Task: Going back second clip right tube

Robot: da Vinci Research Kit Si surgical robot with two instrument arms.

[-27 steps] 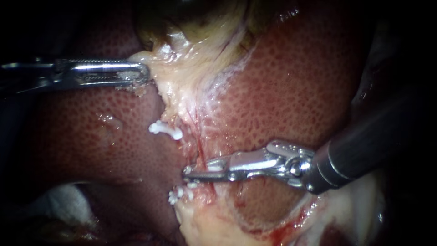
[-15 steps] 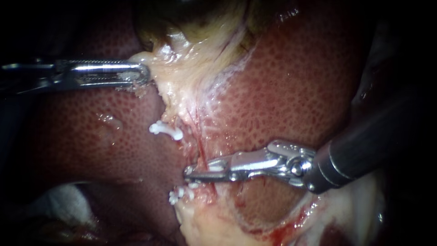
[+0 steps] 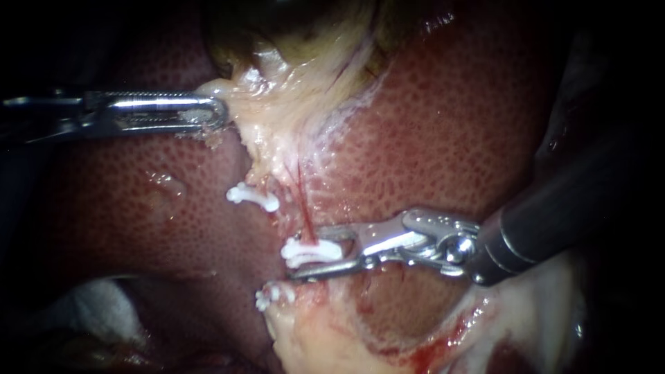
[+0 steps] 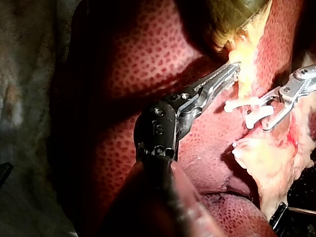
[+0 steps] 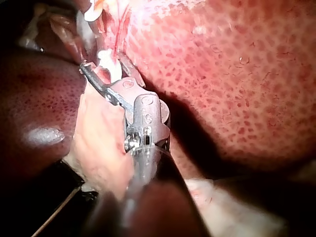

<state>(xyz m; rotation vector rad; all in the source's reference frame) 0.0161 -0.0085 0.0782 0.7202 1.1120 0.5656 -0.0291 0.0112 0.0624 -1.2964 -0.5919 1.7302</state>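
Where the endoscope looks down on the liver (image 3: 450, 125), the white clip (image 3: 320, 249) sits across a thin red tube (image 3: 303, 215). The right instrument (image 3: 308, 255) has its jaws apart, one above this clip and one below it, so the clip lies between them. An upper clip (image 3: 253, 197) is up and to the left of the white clip, and a lower clip (image 3: 271, 296) is just under it. Well up and left of the white clip, the left instrument (image 3: 218, 112) has its jaws clamped on the pale tissue (image 3: 277, 118).

From the left wrist camera, the left instrument (image 4: 236, 66) grips the pale tissue (image 4: 247, 52) from two sides. Near it, the white clip (image 4: 259, 115) lies between the separated jaws of the right instrument (image 4: 262, 112), and the upper clip (image 4: 239, 103) is just beside the white one.

From the right wrist camera, the right instrument (image 5: 106, 68) has its jaws apart around the white clip (image 5: 104, 58), with the liver (image 5: 222, 74) beside the clip.
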